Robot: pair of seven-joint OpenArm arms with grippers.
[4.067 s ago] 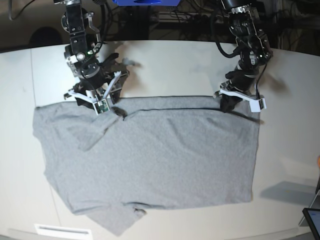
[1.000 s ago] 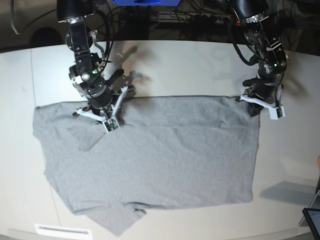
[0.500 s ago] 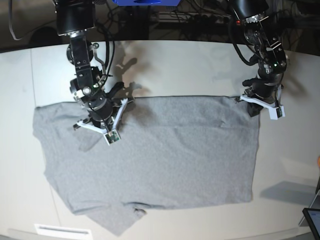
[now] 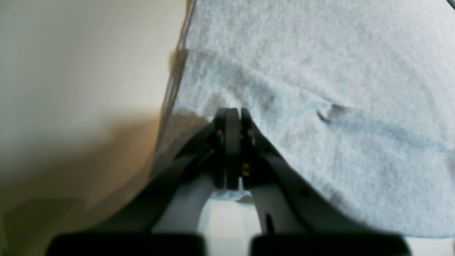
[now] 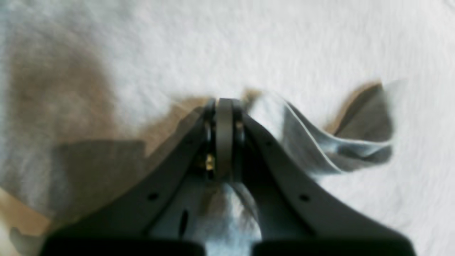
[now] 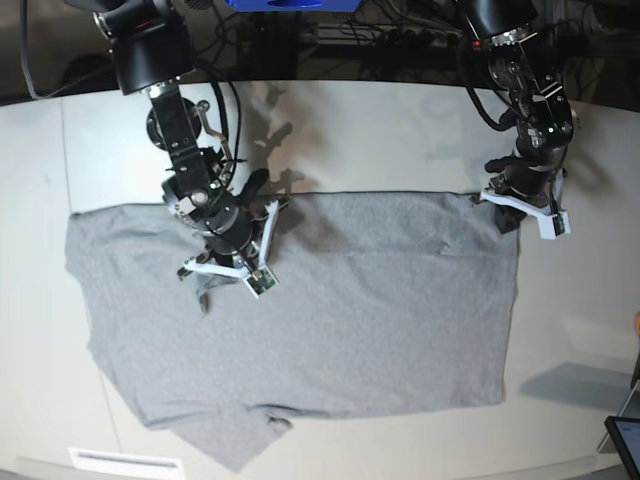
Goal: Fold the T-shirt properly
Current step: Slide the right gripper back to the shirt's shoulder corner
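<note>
The heather-grey T-shirt lies spread flat on the white table, plain side up, with one sleeve at the left and another at the bottom left. My right gripper is over the shirt's upper left part, shut on a pinch of its cloth. In the right wrist view the right gripper has a raised fold just beside its tips. My left gripper sits at the shirt's top right corner, shut on the cloth edge. The left wrist view shows the left gripper closed on the T-shirt near its edge.
A dark device corner pokes in at the bottom right. A white strip lies at the table's front left edge. Cables and a blue object sit behind the table's far edge.
My right gripper has moved down and to the right, from the shirt's top edge onto its body, dragging cloth along. The left gripper has moved right, to the top right corner.
</note>
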